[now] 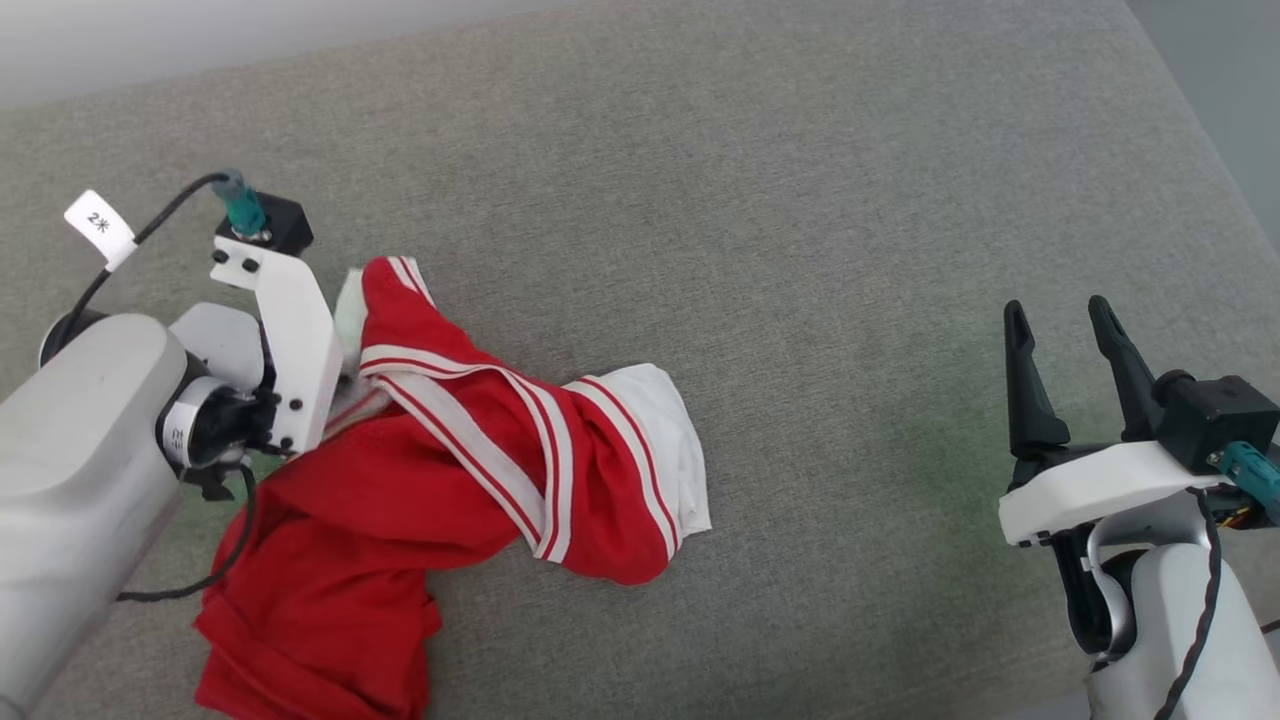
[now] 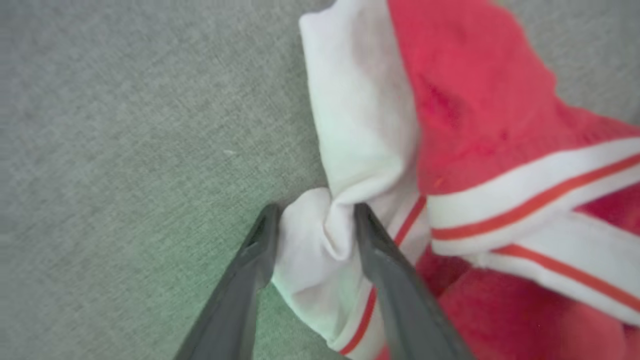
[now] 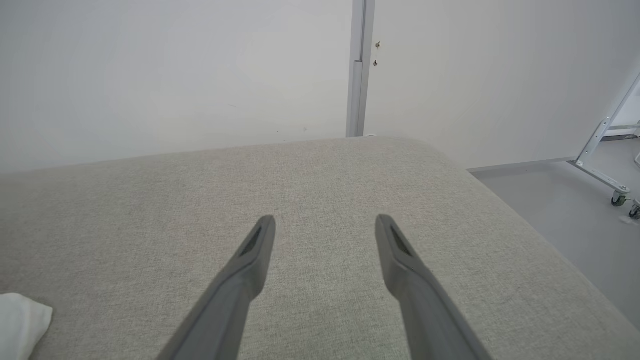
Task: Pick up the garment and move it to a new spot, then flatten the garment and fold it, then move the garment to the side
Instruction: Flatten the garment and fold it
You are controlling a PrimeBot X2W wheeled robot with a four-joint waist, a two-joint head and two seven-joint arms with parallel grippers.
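Note:
The garment (image 1: 450, 470) lies crumpled at the left of the grey cushion, red with white striped seams and one white sleeve (image 1: 670, 440) pointing right. My left wrist mount (image 1: 290, 340) hangs over its upper left end, hiding the fingers there. In the left wrist view my left gripper (image 2: 316, 212) straddles a bunched fold of white sleeve (image 2: 320, 240); the fabric touches both fingers, which stand well apart. Red cloth (image 2: 475, 100) spreads to the right of it. My right gripper (image 1: 1057, 310) hovers open at the lower right, far from the garment, with nothing between its fingers (image 3: 325, 222).
The grey cushion (image 1: 800, 250) stretches bare from the garment to its rounded right edge (image 1: 1200, 150). Beyond that edge lies grey floor (image 3: 575, 210) with a wheeled metal frame (image 3: 607, 150). A white wall (image 3: 175, 75) rises behind the cushion. A white corner of the garment (image 3: 20, 320) shows at lower left.

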